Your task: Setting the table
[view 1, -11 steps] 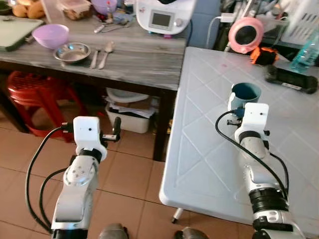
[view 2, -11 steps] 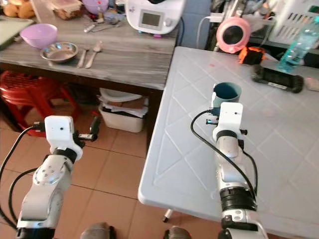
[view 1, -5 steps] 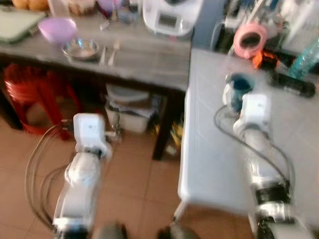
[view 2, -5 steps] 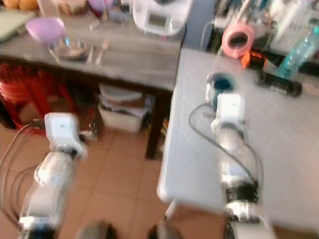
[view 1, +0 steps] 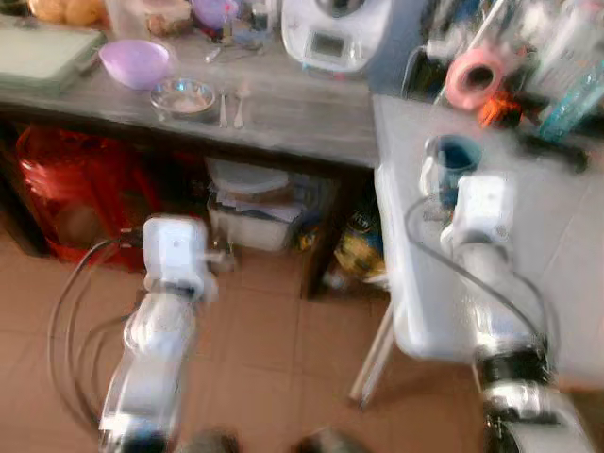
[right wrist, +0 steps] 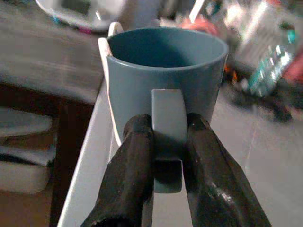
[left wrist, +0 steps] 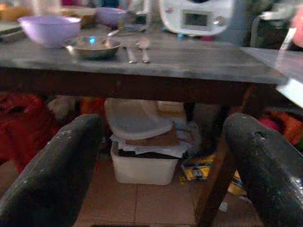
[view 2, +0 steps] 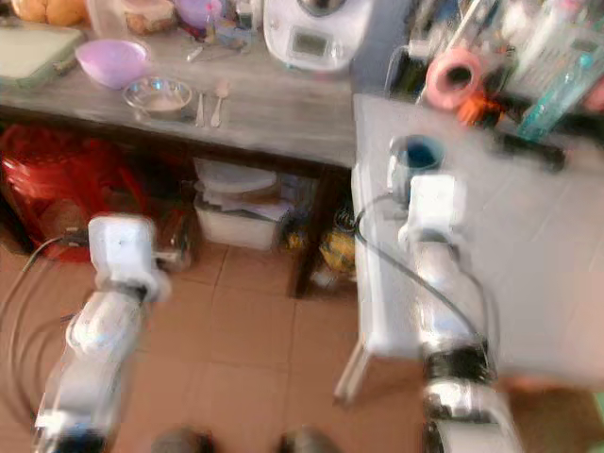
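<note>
In the head camera's view, blurred by motion, the right gripper [view 1: 451, 193] reaches over the near left corner of the white plastic table [view 1: 566, 255], with the blue mug [view 1: 454, 160] directly ahead of it at the fingertips. The left gripper [view 1: 219, 257] hangs over the tiled floor [view 1: 274, 359], slightly above the height of the grey wooden table [view 1: 311, 118] and short of it. Far ahead of it on that tabletop lie a purple bowl [view 1: 135, 61], a steel dish [view 1: 183, 95] just beside it, then a fork [view 1: 223, 102] and spoon [view 1: 241, 99], with a white kitchen appliance [view 1: 335, 33] further along.

From the left wrist, the left gripper's two black fingers [left wrist: 52, 175] stand wide apart with nothing between them. Beyond them, under the wooden table, sits a white storage box [left wrist: 142, 161]; the dish, cutlery and purple bowl lie above on the tabletop.

From the right wrist, the right gripper's fingers [right wrist: 125, 184] are clamped on the blue mug's handle [right wrist: 166, 127]; the mug is held upright above the white table, near its edge.
</note>
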